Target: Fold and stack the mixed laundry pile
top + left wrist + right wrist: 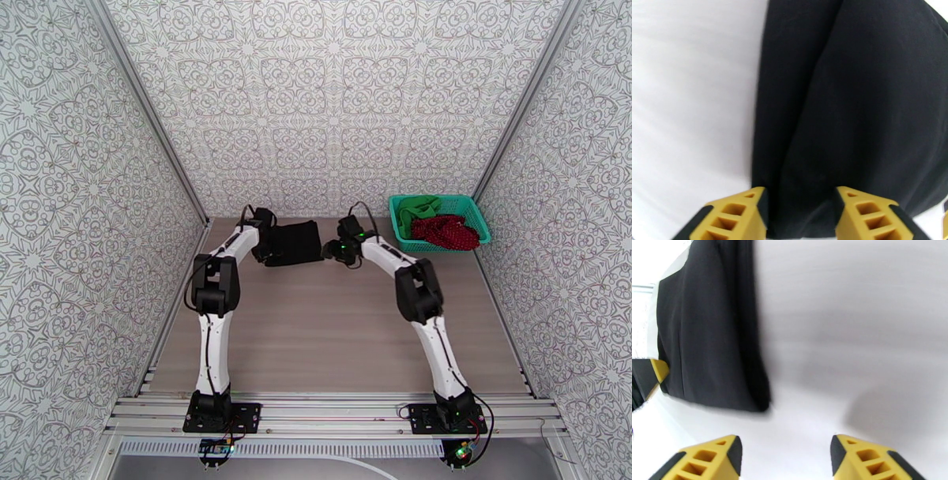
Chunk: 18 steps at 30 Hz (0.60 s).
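Observation:
A black garment [294, 241] lies folded flat on the table near the back wall. My left gripper [267, 241] is at its left edge, open; in the left wrist view the yellow fingers [736, 215] stand apart with the black garment [853, 110] spread under and beyond my left gripper [802, 215]. My right gripper [330, 251] is just off the cloth's right edge, open. In the right wrist view there is bare table between the fingers of my right gripper [786, 457], and the black garment [711, 330] lies up left. The green garment [417, 210] and the dotted dark red garment [450, 231] sit in the basket.
A teal mesh basket [477, 221] stands at the back right corner of the table. Patterned walls close in the table on the left, back and right. The wooden tabletop [316, 331] stretches bare between the two arms.

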### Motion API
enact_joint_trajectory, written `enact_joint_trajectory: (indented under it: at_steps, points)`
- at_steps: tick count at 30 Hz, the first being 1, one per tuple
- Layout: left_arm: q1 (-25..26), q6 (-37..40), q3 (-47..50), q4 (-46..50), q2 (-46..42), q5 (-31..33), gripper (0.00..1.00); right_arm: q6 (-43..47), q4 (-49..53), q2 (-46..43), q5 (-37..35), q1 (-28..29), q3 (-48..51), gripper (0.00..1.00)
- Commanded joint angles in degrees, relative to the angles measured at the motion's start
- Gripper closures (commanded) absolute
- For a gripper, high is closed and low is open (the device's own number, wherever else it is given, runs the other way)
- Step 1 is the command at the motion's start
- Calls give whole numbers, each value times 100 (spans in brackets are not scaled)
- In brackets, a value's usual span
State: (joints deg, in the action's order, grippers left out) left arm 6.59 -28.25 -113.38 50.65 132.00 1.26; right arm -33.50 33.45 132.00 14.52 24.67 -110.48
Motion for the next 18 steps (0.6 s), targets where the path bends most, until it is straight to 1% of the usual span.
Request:
enact_joint_trajectory:
  at_steps: [1,3,5,7,8,9,10,13,15,16,18]
  points:
    - [18,193,78,188,-907,254,36,561,-48,-1234,-358,-166,593,32]
    - [27,270,184,84,-1222,262,30,846,233,-1761,-545,-240,885,31]
    - [44,343,366,-22,-1564,270,26,1146,616,-2284,-815,-349,1083,31]
    - [72,363,635,-132,-1919,264,25,1402,1003,-2658,-1136,-492,1142,30]
    - [88,356,836,-205,-2112,253,28,1531,1181,-2844,-1254,-595,1157,30]
    - [95,326,1013,-248,-2293,229,33,1637,1308,-2980,-1336,-701,1160,30]
    - [106,276,1234,-273,-2459,186,43,1748,1424,-3123,-1384,-838,1160,30]
    - [170,113,1980,-386,-2801,-134,75,1952,1641,-3361,-1324,-1357,1094,30]
    - [230,29,2487,-671,-2877,-388,94,2050,1713,-3390,-1219,-1721,1007,31]
    - [269,-27,2766,-863,-2861,-488,100,2079,1728,-3363,-1170,-1911,954,32]
    - [336,-128,3167,-1186,-2720,-555,100,2119,1735,-3232,-1010,-2231,813,33]
